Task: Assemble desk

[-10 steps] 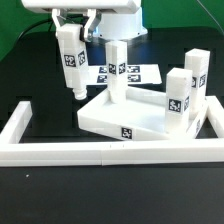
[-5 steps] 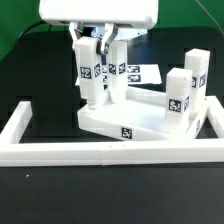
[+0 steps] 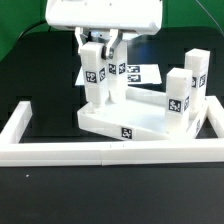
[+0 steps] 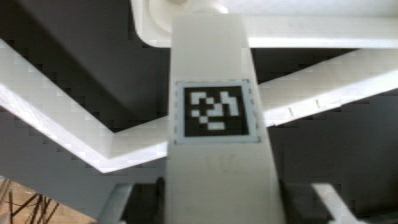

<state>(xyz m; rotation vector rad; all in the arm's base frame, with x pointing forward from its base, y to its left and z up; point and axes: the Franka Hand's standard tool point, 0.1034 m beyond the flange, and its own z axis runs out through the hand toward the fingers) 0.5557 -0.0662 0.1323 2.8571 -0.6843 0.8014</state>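
Note:
My gripper (image 3: 101, 44) is shut on a white square leg (image 3: 95, 77) with a black-and-white tag and holds it upright. The leg's lower end is at the near-left corner of the white desk top (image 3: 145, 118); whether it is seated in the socket I cannot tell. Three other legs stand on the top: one just behind the held leg (image 3: 118, 72), and two at the exterior view's right (image 3: 176, 93) (image 3: 198, 72). In the wrist view the held leg (image 4: 215, 70) fills the middle between the fingers (image 4: 331, 203), above a corner of the top's rim (image 4: 80, 125).
A long low white U-shaped wall (image 3: 60, 152) borders the front and both sides of the work area, close around the desk top. The marker board (image 3: 140, 72) lies flat behind the desk top on the black table.
My gripper has carried the leg from left of the desk top towards the exterior view's right, to over its near-left corner, and settled slightly lower. The other legs have not moved.

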